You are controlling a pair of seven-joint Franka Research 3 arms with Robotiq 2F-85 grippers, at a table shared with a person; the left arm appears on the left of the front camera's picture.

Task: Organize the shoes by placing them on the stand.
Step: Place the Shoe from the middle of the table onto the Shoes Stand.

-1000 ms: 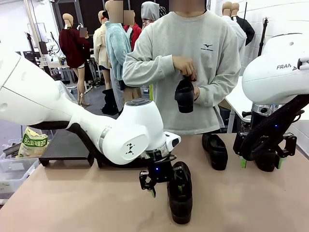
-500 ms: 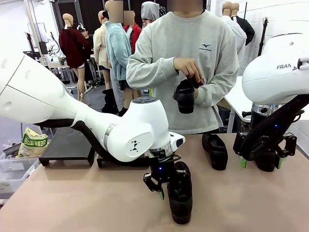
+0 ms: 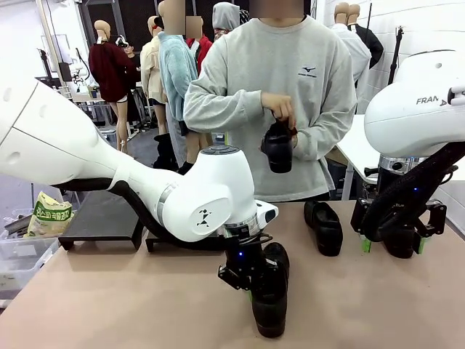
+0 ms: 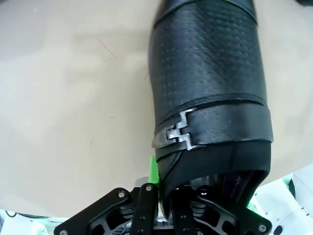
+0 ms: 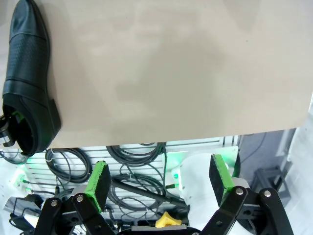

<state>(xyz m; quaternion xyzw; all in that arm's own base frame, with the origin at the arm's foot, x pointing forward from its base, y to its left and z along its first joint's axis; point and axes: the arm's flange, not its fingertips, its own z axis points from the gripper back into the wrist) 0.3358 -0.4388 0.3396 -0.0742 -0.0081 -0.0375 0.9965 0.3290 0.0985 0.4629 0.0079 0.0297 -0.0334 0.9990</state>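
Observation:
A black glossy shoe (image 3: 270,314) lies at the table's near middle, toe toward me. My left gripper (image 3: 251,281) is shut on the side wall of its heel opening. In the left wrist view the shoe (image 4: 210,93) stretches away from the left gripper (image 4: 160,188), a green pad (image 4: 153,170) pressed against its outside. A second shoe (image 3: 325,227) lies on the table in front of the person, who holds a third shoe (image 3: 277,147) in both hands at chest height. My right gripper (image 3: 392,243) hangs open and empty at the table's right side. The low black stand (image 3: 102,222) sits at the far left.
The right wrist view looks past the open right gripper (image 5: 159,181) at the table's edge (image 5: 171,132), with cables (image 5: 132,161) below it and the gripped shoe (image 5: 29,83) farther off. A clear bin (image 3: 18,258) and a printed bag (image 3: 49,214) sit left of the table.
My left gripper has closed on the side wall of the shoe's heel. The person has shifted the held shoe a little. The right arm has stayed still.

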